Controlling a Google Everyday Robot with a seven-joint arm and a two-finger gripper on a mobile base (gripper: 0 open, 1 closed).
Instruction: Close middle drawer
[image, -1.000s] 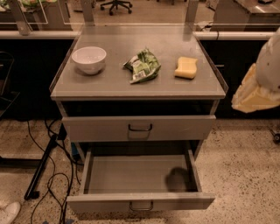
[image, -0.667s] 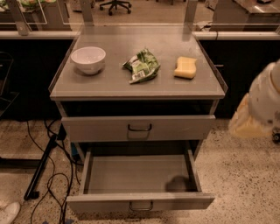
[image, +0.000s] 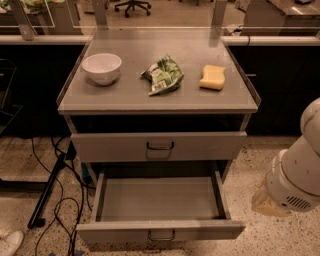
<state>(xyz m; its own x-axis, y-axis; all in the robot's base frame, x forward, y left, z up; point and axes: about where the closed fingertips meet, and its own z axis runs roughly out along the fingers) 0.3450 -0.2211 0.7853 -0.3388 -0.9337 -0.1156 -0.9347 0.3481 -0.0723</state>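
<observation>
Arm (image: 294, 176) has dropped lower along the right edge since the earlier frame; it now sits beside the right front corner of the open drawer, apart from it. Nothing else has shifted. White arm links and a tan section show. The gripper is in view at the lower right, but cannot tell if it is open or closed.

Middle drawer (image: 160, 229) is pulled far out at the bottom, inside bare, small loop handle (image: 161, 235) at the front centre. The taller-fronted upper drawer (image: 200, 146) above it is out slightly, with a dark gap over it.

Grey table (image: 125, 99) top carries a white bowl (image: 101, 68) at left, a crumpled green snack bag (image: 162, 76) in the middle and a yellow sponge (image: 213, 77) at right, all well apart.

Speckled floor (image: 272, 239). Black cables (image: 62, 210) and a black bar lie at left, plus possibly a white shoe (image: 9, 242) at the corner. An office chair base (image: 132, 6) shows behind.
</observation>
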